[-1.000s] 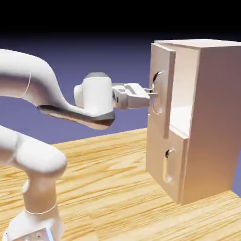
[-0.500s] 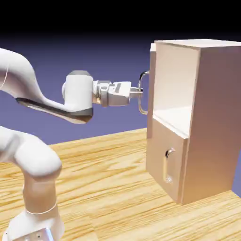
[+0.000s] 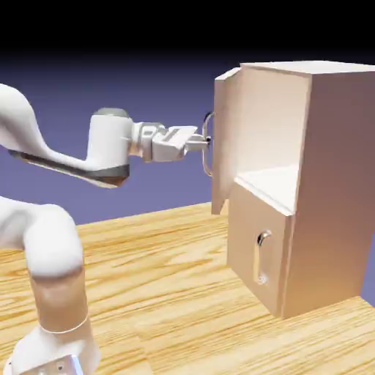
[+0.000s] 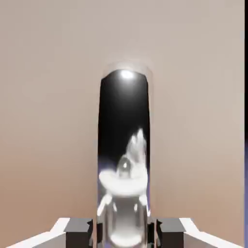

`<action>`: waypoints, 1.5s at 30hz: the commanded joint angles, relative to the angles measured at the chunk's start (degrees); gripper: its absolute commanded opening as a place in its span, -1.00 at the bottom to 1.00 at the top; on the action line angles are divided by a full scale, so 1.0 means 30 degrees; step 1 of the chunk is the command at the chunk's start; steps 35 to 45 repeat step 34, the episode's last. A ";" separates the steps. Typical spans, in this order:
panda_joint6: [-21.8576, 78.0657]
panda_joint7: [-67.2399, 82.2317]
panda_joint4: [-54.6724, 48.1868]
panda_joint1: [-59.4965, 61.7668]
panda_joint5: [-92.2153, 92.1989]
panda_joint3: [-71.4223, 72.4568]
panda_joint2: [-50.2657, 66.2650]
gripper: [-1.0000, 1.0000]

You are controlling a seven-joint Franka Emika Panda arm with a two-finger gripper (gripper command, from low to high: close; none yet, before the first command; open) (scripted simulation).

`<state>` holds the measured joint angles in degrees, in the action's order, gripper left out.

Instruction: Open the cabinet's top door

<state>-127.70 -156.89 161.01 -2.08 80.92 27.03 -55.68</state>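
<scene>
At the cabinet's (image 3: pixel 333 183) upper front, swung wide open on the side away from the bare side wall: the top door (image 3: pixel 225 139), its long vertical silver handle (image 3: pixel 206 157) directly ahead of the claw (image 3: pixel 208 141). Clamped on that handle, one fingertip either side. Below, the lower door (image 3: pixel 256 245), closed, above the wooden worktop (image 3: pixel 161 293).

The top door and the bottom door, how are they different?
The top door is swung open, while the bottom door is shut. The top door is taller; the bottom door is shorter. The gripper is at the top door's handle, but not at the bottom door's. Both have silver handles.
</scene>
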 commanded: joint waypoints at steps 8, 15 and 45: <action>0.6633 0.0847 -0.2624 0.0474 -0.5817 0.4968 0.1883 -1.00; 1.2354 0.0631 -0.6584 0.3337 -0.9050 0.9687 0.4460 -1.00; 2.0982 0.1169 -1.6257 1.5527 -1.3567 2.0789 0.5350 -1.00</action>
